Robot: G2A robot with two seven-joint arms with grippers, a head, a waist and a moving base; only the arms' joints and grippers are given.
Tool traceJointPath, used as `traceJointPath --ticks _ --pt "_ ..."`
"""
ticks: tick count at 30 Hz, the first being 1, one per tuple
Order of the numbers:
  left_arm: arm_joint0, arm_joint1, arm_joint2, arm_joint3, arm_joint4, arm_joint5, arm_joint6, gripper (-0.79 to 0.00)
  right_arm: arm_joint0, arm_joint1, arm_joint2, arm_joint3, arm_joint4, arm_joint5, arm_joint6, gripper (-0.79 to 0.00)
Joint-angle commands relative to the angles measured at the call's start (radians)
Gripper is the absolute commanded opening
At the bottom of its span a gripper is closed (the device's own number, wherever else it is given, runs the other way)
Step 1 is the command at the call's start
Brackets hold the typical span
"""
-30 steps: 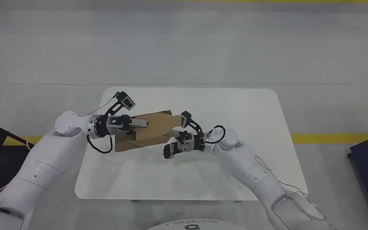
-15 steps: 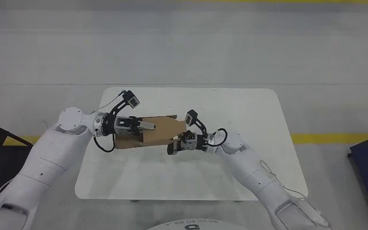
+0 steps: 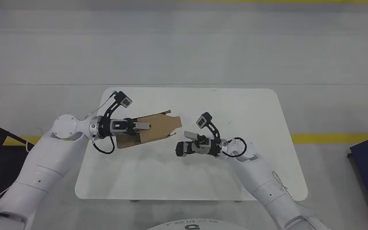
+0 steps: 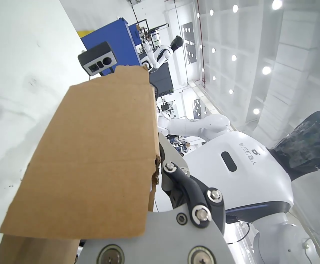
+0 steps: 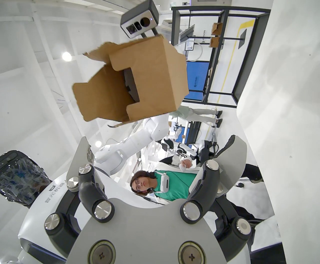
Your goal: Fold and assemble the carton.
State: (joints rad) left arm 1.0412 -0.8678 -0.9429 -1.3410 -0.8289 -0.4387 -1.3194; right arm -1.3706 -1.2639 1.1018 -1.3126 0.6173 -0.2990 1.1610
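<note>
The brown carton [image 3: 150, 130] is partly unfolded, with loose flaps at its right end, and hangs over the left half of the white table [image 3: 247, 109]. My left gripper [image 3: 135, 126] is shut on the carton's left wall. In the left wrist view the cardboard panel [image 4: 95, 155] covers one finger, and the other finger [image 4: 172, 155] lies against its edge. My right gripper [image 3: 180, 150] is open and holds nothing, a short way to the right of the carton and nearer the front. The right wrist view looks between its spread fingers [image 5: 86, 152] at the carton's open end [image 5: 140, 80].
The table's right half and front strip are bare white surface. A yellow floor line [image 3: 328, 138] runs past the table on the right. The left arm's wrist camera [image 5: 140, 18] sits just behind the carton.
My right gripper has pulled back from the carton's right end to the right and front. The left gripper has kept hold and kept the carton roughly in place.
</note>
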Motion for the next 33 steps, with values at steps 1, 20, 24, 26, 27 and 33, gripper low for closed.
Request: traceJointPath --ticks 1,20,24,26,27,33 --pt "0.004 -0.002 -0.004 -0.007 0.003 0.0 0.006 -0.785 0.003 0.0 -0.011 -0.007 -0.026 0.012 -0.02 0.0" --pt "0.016 -0.03 -0.015 -0.027 -0.048 0.029 -0.047 -0.785 0.064 -0.015 -0.099 0.006 -0.068 0.072 -0.114 0.0" --pt "0.006 -0.04 -0.01 -0.015 -0.053 0.031 -0.054 -0.785 0.074 -0.017 -0.111 0.01 -0.076 0.079 -0.118 0.0" --pt "0.001 -0.044 -0.008 -0.009 -0.048 0.033 -0.054 -0.785 0.077 -0.017 -0.116 0.011 -0.078 0.086 -0.121 0.0" --pt "-0.001 -0.047 -0.006 -0.006 -0.046 0.034 -0.056 -0.785 0.079 -0.018 -0.118 0.013 -0.079 0.09 -0.123 0.0" --pt "-0.01 -0.059 0.001 0.017 -0.055 0.045 -0.077 -0.785 0.087 -0.017 -0.117 0.022 -0.07 0.086 -0.123 0.0"
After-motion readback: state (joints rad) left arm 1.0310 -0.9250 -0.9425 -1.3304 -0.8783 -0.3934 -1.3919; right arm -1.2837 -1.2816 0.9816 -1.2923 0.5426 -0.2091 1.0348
